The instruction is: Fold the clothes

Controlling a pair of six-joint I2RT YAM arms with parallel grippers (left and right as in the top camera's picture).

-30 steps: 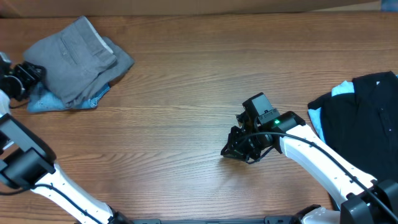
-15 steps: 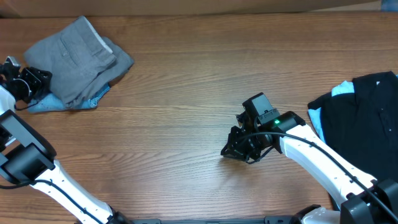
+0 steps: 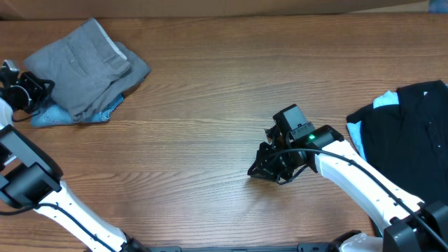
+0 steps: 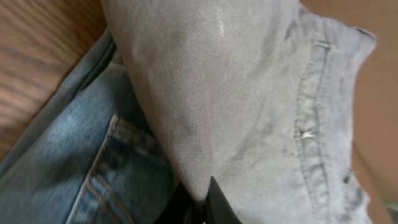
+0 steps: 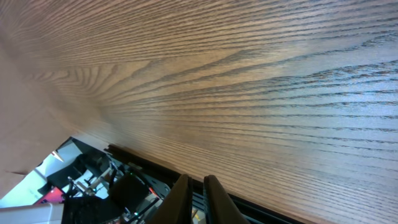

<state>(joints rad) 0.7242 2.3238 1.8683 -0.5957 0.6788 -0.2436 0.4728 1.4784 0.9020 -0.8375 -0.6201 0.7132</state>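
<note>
The wooden table [image 3: 210, 84] takes almost all the view. On its right edge lies a black garment [image 3: 406, 133]. At the far left corner the grey shorts [image 3: 84, 66] lie folded, on top of the blue denim shorts [image 3: 45, 115]. The left gripper [image 3: 40, 89] is at the left edge of this pile, its fingers close together against the grey cloth; I cannot tell if they pinch it. The right gripper [image 3: 257, 170] is low over bare wood, well apart, fingers closed and holding nothing
</note>
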